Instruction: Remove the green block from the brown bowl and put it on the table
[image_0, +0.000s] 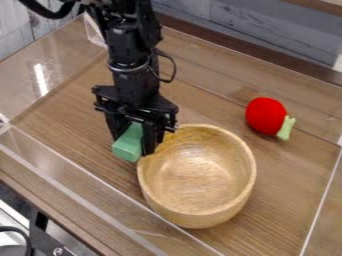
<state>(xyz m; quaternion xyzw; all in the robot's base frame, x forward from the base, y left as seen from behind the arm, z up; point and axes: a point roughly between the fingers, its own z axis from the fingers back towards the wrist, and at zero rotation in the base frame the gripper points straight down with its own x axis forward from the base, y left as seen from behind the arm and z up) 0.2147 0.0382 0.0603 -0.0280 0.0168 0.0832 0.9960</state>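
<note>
The gripper (136, 138) was closed on the green block (128, 142), holding it just outside the brown bowl (197, 175) at the rim's ten o'clock, over the table (83, 146), while the red ball (266, 115) lay beyond the bowl toward one o'clock.

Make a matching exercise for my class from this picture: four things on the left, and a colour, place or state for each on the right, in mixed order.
Things
1. Green block
2. Brown bowl
3. Red ball
4. Gripper

Descriptions
A. Has a small green piece attached to it
B. Black, and closed on something
C. Round and light tan, with nothing in it
D. Held beside the bowl's rim, on the side away from the red ball

Right pairs
1-D
2-C
3-A
4-B
</note>
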